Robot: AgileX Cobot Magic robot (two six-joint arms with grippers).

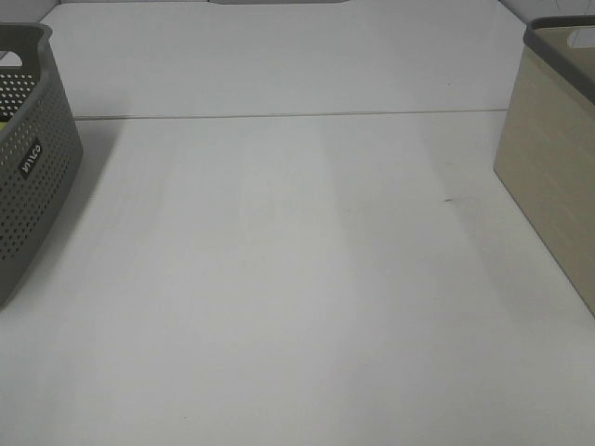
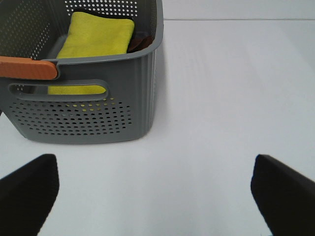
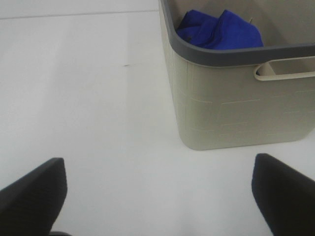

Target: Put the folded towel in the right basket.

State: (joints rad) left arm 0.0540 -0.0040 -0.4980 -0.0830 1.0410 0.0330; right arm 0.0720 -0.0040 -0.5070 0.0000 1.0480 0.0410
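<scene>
From the high camera, the white desk [image 1: 297, 279] carries a grey perforated basket [image 1: 33, 167] at the left edge and a beige basket [image 1: 553, 177] with a grey rim at the right edge, well apart; neither arm shows here. The left wrist view shows the left gripper [image 2: 155, 196] with jaws spread wide and holding nothing, facing the grey basket, where a folded yellow towel [image 2: 96, 37] lies inside. In the right wrist view, the right gripper [image 3: 157, 196] likewise has its jaws wide apart and empty near the beige basket, which holds a blue cloth [image 3: 221, 30].
</scene>
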